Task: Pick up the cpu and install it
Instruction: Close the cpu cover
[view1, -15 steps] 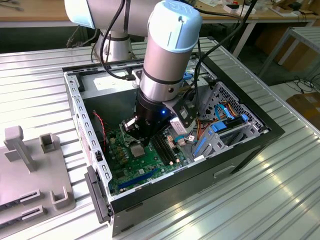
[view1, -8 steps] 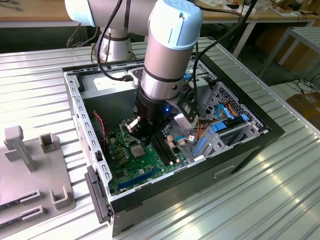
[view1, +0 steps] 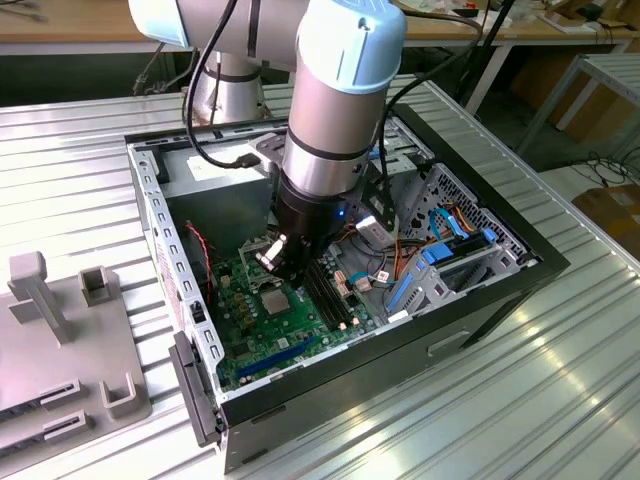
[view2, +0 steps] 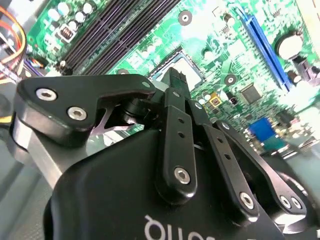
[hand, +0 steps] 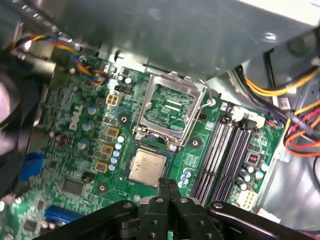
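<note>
So the cpu is sitting flat in its spot on the green motherboard, with the silver socket frame and its hollow middle just beside it. The end effector is right by the cpu's edge, fingers pinched together with nothing between them. I can't tell if it's touching the chip. In the exterior view the arm reaches down into the open PC case mid-frame, and the case sits on a ribbed metal table.
</note>
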